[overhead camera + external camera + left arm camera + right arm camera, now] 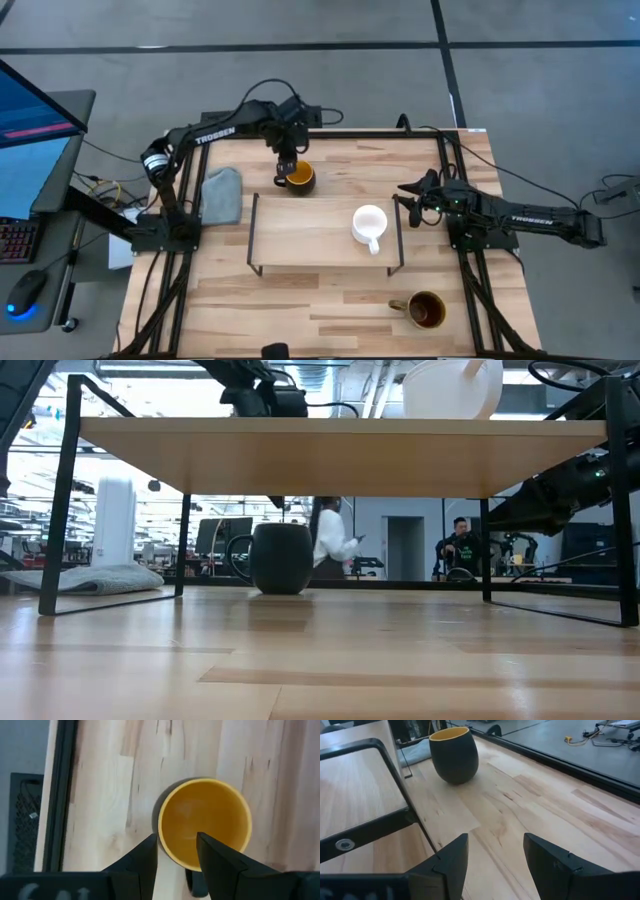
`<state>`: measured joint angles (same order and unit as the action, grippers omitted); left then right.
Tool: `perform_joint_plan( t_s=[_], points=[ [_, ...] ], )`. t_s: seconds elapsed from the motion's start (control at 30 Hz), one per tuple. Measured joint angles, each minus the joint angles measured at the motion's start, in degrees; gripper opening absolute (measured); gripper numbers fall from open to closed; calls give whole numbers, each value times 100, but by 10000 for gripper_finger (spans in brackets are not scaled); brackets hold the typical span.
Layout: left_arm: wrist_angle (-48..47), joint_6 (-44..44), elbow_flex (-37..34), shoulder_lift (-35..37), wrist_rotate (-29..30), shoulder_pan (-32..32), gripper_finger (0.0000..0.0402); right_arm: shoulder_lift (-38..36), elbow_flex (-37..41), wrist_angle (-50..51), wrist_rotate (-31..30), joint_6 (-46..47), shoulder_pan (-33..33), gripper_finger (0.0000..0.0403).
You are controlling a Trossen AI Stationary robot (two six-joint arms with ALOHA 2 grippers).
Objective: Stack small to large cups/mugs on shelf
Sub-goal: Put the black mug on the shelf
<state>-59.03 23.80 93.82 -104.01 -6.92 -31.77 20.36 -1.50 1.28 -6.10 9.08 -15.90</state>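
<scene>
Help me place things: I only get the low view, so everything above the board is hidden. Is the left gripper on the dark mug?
Observer: The left gripper hangs over the dark mug, fingers part open, still above its rim.
Operator: What is on the shelf?
Observer: Only the white mug, upright near the right end of the shelf.
Operator: Where is the third mug?
Observer: The olive mug stands on the table in front of the shelf's right end, well clear of the right gripper, which waits open and empty beside that end.
</scene>
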Motion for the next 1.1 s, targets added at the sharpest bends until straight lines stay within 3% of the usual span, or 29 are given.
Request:
perform_joint_plan(
  t_s=[0.3, 0.53, 0.87, 1.1],
  points=[
    [49, 1542, 4, -184, 334, 172, 128, -7, 0, 2, 2, -50, 0, 214],
    [199, 1522, -2, -233, 412, 309, 128, -7, 0, 2, 4, -50, 0, 214],
    [469, 3161, -2, -233, 1181, 730, 128, -7, 0, 2, 4, -50, 0, 214],
    [1063, 3866, -2, -253, 1212, 1072, 128, -7, 0, -7, -82, -12, 0, 214]
  ],
)
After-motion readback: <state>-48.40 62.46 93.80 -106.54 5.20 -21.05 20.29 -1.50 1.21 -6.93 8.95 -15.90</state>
